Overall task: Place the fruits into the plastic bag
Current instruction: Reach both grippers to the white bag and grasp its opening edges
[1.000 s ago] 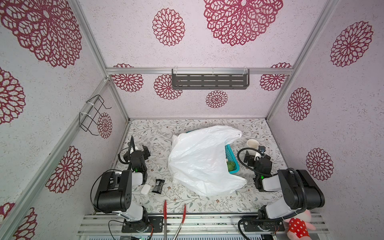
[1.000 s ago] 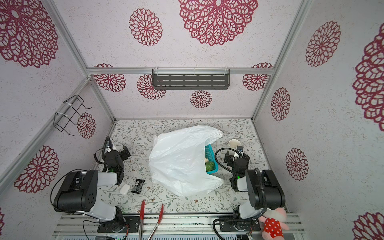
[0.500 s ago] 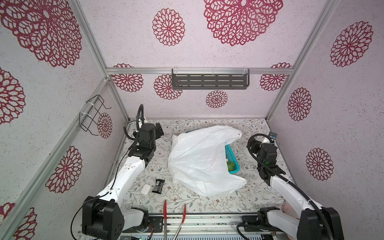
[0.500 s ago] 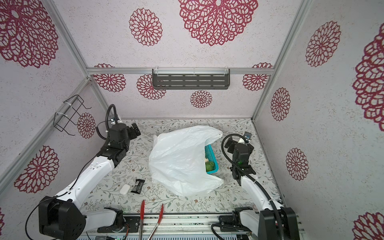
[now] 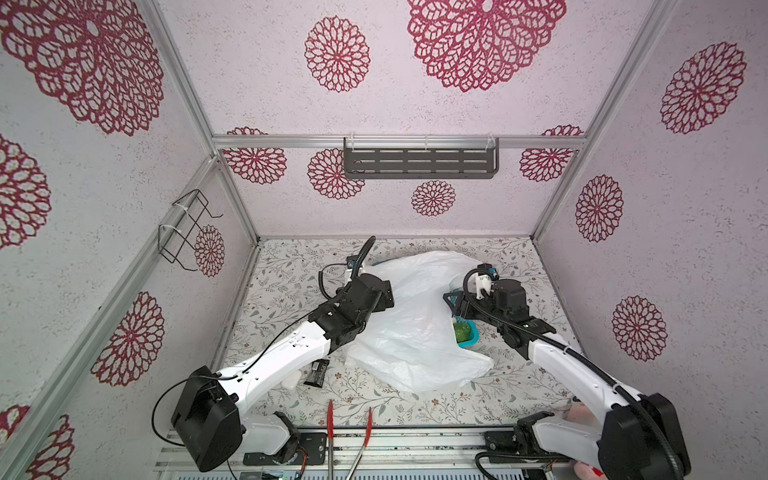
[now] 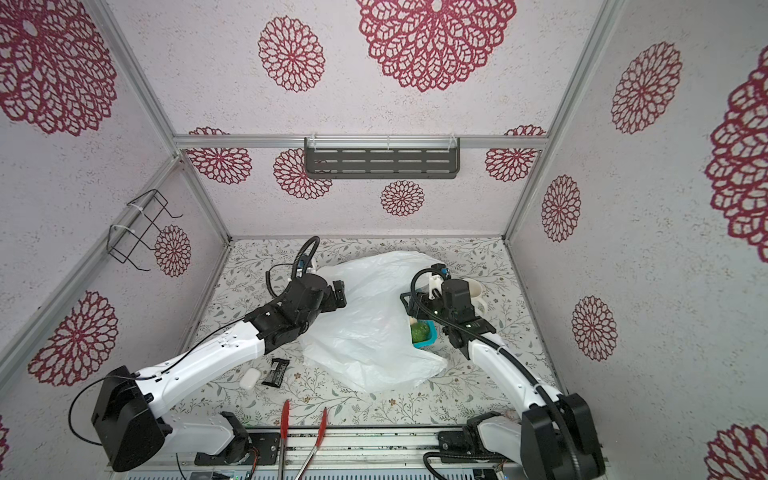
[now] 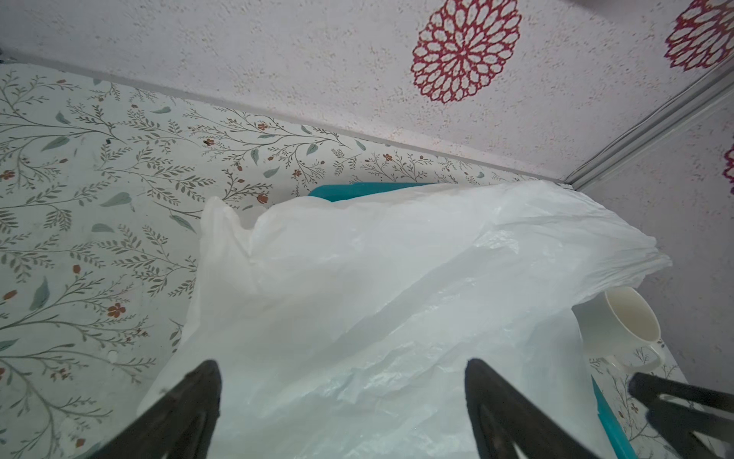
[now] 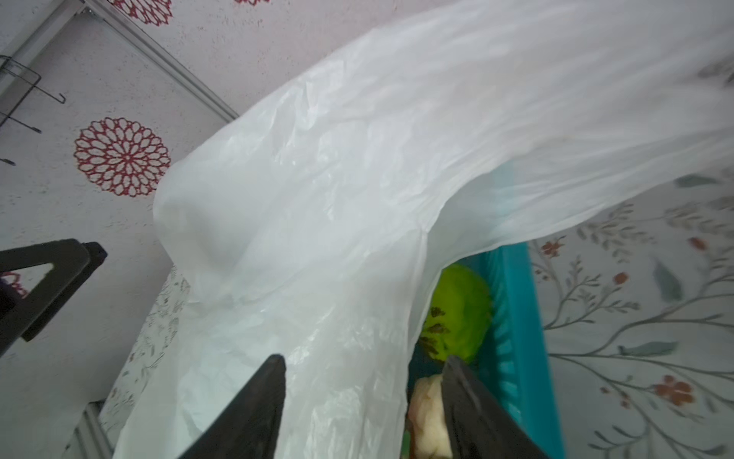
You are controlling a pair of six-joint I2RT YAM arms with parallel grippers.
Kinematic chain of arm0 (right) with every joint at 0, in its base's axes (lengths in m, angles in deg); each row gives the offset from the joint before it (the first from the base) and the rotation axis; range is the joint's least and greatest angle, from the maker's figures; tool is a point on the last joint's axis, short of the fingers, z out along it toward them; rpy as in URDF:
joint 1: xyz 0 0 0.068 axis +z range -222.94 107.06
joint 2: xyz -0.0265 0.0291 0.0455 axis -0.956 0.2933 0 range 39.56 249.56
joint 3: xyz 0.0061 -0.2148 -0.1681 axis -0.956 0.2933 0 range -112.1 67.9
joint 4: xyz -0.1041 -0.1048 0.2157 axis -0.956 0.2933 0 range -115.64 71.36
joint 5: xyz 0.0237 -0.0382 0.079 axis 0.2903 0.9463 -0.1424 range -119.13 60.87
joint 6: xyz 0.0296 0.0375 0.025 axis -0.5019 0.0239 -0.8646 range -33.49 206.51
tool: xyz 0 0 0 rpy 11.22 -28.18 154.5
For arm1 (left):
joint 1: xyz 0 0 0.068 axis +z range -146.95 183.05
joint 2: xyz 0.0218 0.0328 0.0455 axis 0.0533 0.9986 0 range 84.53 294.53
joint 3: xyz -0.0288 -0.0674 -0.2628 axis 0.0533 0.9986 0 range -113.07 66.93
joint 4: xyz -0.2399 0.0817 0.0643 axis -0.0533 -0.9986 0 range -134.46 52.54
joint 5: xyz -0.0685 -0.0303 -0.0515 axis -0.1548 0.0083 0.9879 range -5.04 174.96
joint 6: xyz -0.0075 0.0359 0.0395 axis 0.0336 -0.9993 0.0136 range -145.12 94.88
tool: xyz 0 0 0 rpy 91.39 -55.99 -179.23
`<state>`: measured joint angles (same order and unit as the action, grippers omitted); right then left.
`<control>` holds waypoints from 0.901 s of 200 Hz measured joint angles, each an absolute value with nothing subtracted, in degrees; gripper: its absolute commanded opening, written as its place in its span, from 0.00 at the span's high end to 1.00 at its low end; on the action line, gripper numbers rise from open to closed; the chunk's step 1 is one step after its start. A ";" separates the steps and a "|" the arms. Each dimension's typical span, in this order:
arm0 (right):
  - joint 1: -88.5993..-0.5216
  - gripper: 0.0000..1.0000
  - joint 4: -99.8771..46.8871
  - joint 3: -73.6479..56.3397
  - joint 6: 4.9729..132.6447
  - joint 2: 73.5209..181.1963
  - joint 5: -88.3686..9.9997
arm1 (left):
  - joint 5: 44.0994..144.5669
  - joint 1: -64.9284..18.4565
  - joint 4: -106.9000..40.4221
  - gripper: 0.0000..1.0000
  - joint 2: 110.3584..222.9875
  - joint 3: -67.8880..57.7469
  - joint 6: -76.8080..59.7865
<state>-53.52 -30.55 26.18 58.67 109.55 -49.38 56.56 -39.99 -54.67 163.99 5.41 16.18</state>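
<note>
Closed in by pale pink walls (image 5: pixel 270 104) stamped with crimson flower medallions (image 5: pixel 337 54), braced with aluminium rails (image 5: pixel 291 142). Hung with a dark slotted shelf (image 5: pixel 419 164) on the back wall, a black wire rack (image 5: pixel 185 228) on the left. Floored with a cream surface (image 5: pixel 291 266) printed with leafy sprigs.

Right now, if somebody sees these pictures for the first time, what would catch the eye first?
The big white plastic bag lies crumpled in the middle of the floral table, with the left gripper and right gripper over its two sides. At its right edge a teal basket peeks out, holding a green fruit. Red tongs lie at the front edge.
</note>
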 measured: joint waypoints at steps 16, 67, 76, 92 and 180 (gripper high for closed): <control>-53.37 0.48 -31.80 26.18 57.93 112.77 -51.85 | 57.54 -40.37 -55.50 0.02 165.41 4.36 16.05; -52.78 1.00 -34.38 24.41 56.71 117.29 -57.10 | 64.23 -40.78 -56.73 0.02 166.24 3.53 12.12; -52.45 1.00 -34.46 23.17 56.60 117.69 -58.13 | 66.29 -40.80 -56.70 0.02 166.11 3.53 11.00; -51.67 1.00 -34.79 20.94 56.66 118.01 -59.13 | 70.46 -40.82 -56.70 0.03 165.78 3.53 9.21; -38.03 1.00 -39.53 7.23 50.28 122.45 -50.08 | 86.15 -40.93 -56.22 0.03 157.63 3.56 3.57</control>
<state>-38.03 -39.53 7.23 50.28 122.45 -50.08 86.15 -40.93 -56.22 157.63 3.56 3.57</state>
